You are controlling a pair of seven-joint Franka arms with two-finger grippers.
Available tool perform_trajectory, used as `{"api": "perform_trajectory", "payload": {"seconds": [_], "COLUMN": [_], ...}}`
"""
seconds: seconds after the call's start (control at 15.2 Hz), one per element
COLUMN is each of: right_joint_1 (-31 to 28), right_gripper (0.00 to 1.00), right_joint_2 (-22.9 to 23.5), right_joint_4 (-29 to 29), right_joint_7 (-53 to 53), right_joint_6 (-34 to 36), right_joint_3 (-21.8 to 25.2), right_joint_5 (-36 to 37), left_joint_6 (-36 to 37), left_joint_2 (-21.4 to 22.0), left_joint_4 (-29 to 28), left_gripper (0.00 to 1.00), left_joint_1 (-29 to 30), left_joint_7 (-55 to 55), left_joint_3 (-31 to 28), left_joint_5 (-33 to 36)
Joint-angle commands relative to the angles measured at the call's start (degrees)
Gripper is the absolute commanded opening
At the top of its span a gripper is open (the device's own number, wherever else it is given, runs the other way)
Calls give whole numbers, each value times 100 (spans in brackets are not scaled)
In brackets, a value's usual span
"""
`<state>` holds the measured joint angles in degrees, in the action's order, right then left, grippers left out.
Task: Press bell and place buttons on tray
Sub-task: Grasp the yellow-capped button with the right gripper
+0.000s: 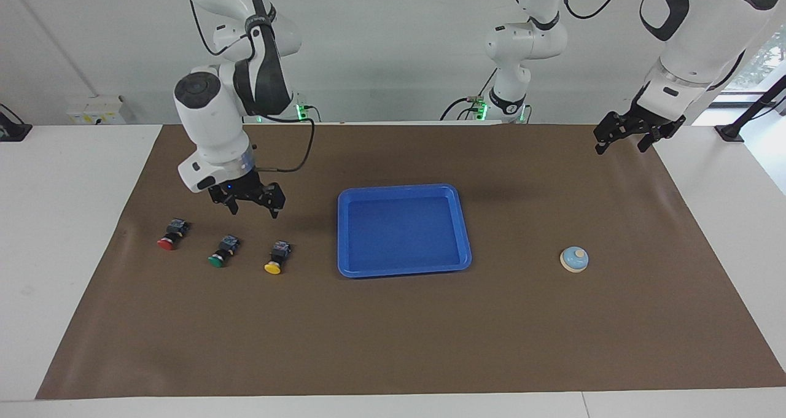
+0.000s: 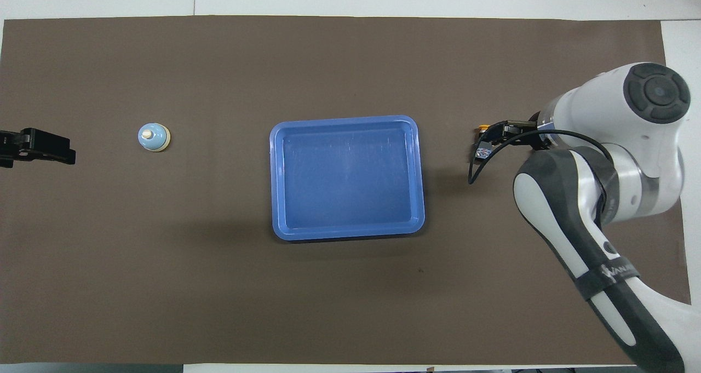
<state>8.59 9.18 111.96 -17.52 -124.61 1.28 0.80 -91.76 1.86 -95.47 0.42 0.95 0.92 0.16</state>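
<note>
Only lettering I can find: white brand mark on black band of right arm (image 2: 608, 274), overhead view; looks like FRANKA, partly cut off, not fully legible. No readable text elsewhere.

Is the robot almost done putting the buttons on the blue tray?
Not yet. The blue tray holds nothing, and the red button, green button and yellow button all sit on the mat. The open right gripper hangs above them. The left gripper waits, open, away from the bell.
</note>
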Motion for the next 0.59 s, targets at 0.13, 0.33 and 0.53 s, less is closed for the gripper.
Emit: {"api": "perform_trajectory", "payload": {"seconds": [0.13, 0.33, 0.53], "right_joint_1": [37, 72, 90], "right_gripper": [100, 100, 100], "right_joint_2": [838, 1191, 1209], "right_joint_4": [28, -104, -96], "right_joint_7": [-462, -480, -463], "right_joint_6": [-1089, -1417, -1408], "right_joint_3": [4, 4, 4], "right_joint_5": [8, -1, 8], "left_joint_6": [255, 334, 299], "left_joint_2": [-125, -116, -116], "left_joint_4": [196, 196, 196], "left_gripper": [100, 100, 100], "left_joint_1": [-51, -60, -69], "left_joint_7": [2, 11, 11], "left_joint_3": [5, 5, 14], "left_joint_5": [98, 98, 98]}}
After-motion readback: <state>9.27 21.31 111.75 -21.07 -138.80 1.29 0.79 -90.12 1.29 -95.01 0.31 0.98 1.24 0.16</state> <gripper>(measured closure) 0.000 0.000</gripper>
